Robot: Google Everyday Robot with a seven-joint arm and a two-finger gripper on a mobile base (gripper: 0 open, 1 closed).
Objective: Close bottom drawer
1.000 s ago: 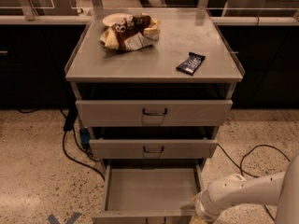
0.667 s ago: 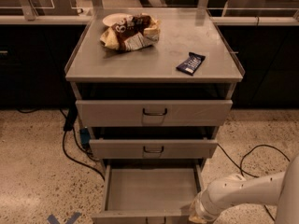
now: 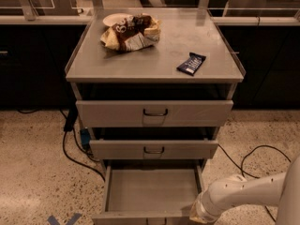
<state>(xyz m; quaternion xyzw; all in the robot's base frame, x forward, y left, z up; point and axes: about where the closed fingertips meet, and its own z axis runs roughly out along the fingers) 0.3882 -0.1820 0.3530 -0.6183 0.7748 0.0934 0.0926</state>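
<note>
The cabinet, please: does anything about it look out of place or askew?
Yes: the bottom drawer stands pulled far out, while the middle drawer and top drawer look shut. The gripper is low at its right front corner. On top, a crumpled snack bag looks untidy.

Grey cabinet top [image 3: 154, 60], snack bag [image 3: 131, 32], dark bar [image 3: 191, 63], gripper [image 3: 199, 215] low by floor [image 3: 37, 172]

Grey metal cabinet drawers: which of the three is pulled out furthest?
The bottom grey sheet-metal drawer: its bare tray shows, while the middle drawer and top drawer barely protrude. The robot's claw is at its front right corner.
</note>
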